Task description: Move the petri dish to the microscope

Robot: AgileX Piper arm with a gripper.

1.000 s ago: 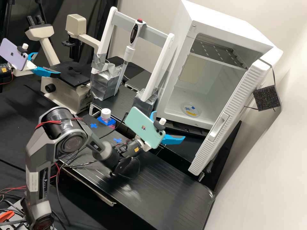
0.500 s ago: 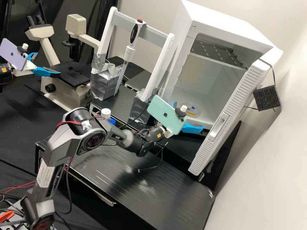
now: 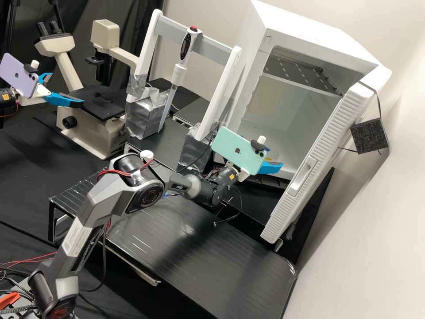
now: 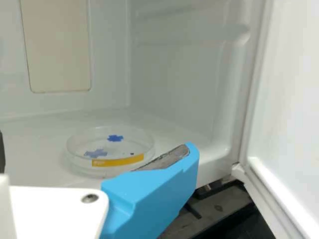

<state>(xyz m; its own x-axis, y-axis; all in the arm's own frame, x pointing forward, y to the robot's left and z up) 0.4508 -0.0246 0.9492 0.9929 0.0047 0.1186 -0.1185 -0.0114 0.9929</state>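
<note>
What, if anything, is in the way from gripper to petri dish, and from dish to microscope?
Gripper to petri dish: nothing visible in the way; the dish sits inside the open cabinet. Dish to microscope: the cabinet's side wall, then the white stand with the pipette, both between them in the high view.

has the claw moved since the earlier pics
Yes. Against the fixed white cabinet, the claw has moved up and to the right in the high view, and is now at the cabinet's open front.
</note>
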